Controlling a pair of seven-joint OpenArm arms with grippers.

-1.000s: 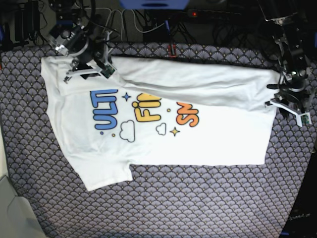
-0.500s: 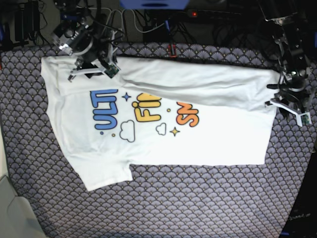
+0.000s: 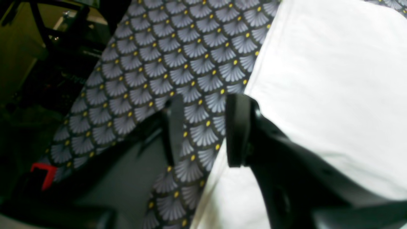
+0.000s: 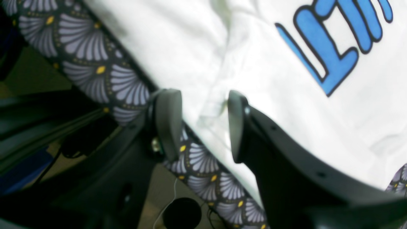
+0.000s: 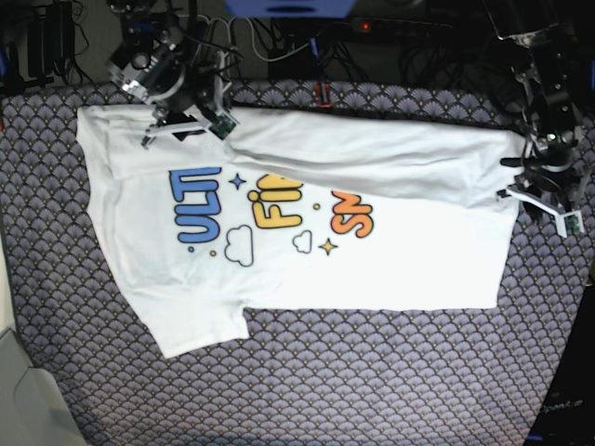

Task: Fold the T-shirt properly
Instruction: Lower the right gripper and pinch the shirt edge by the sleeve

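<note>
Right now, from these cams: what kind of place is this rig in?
Probably a robotics lab bench set up for cloth folding, not a home. A table under a scallop-patterned cloth holds one T-shirt, two arms stand at its edges, and loose cables and electronics crowd the back.

White printed T-shirt (image 5: 307, 232), top edge apparently folded over

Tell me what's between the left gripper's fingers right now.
Only patterned tablecloth; the T-shirt's edge sits beside the left gripper, per the left wrist view.
</note>
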